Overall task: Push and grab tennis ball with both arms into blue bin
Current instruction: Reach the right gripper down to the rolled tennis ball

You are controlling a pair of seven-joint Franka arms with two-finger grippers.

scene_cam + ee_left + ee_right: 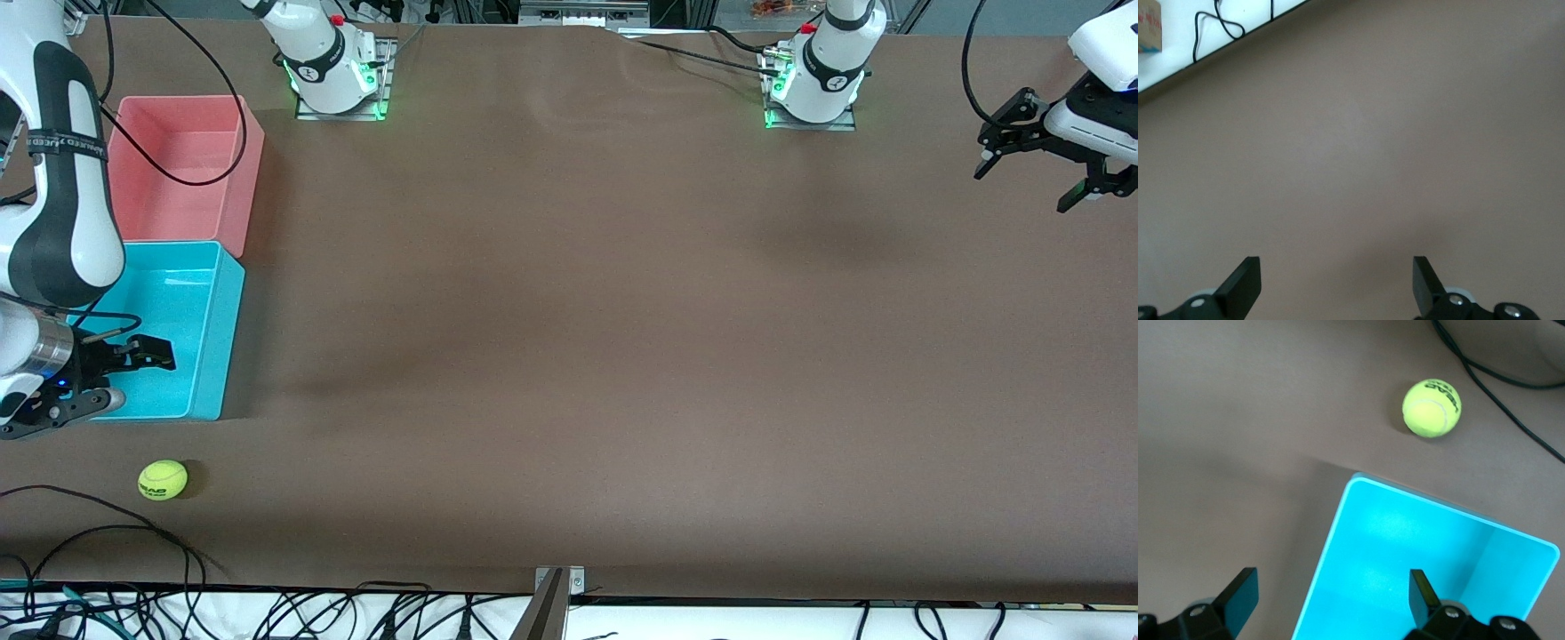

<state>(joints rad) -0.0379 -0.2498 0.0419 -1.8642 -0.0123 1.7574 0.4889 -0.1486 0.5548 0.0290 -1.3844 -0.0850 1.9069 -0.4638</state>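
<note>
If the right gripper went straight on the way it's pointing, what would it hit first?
Probably the blue bin: the right gripper, jaws open, points down into it. The tennis ball lies outside, past its rim.

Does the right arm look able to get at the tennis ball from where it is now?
Probably yes: the open right gripper hangs over the blue bin, and the tennis ball lies on bare table just beside it, nearer the camera.

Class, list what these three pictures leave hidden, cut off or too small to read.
- Blue bin: in the front view the right arm and right hand cover part of its floor.
- Pink bin: a corner is hidden by that arm.
- Tennis ball: its logo is too small to read.
- Left hand: its arm is cut off by the picture's edge.
</note>
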